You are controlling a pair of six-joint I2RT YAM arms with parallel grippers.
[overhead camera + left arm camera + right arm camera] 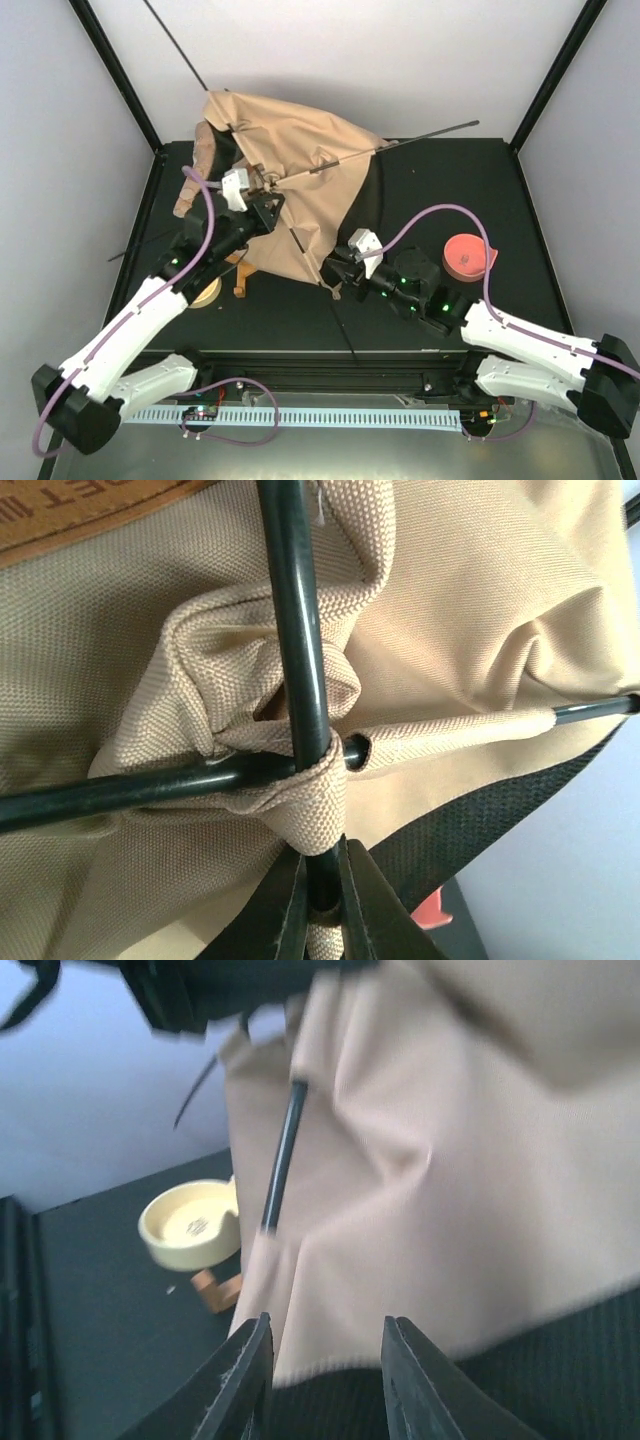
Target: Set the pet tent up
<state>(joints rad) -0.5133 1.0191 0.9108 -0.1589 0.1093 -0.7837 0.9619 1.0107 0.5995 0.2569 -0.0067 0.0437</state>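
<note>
The tan canvas pet tent (300,170) stands partly raised at the back left of the table, with thin black poles (405,139) sticking out of it. My left gripper (262,208) is shut on one black pole (300,680) just below where two poles cross under a tan fabric loop (318,805). A brown leather label (90,510) shows at the top left. My right gripper (335,270) is open at the tent's near hem (420,1210), jaws apart and holding nothing. A pole (282,1155) enters a fabric sleeve ahead of it. No pom-pom shows.
A cream bowl beside a wooden piece (207,292) sits near the tent's left hem; it also shows in the right wrist view (190,1222). A pink roll (468,256) lies at the right. A black pole (340,320) reaches from the tent's near hem toward the front. Frame posts stand at the back corners.
</note>
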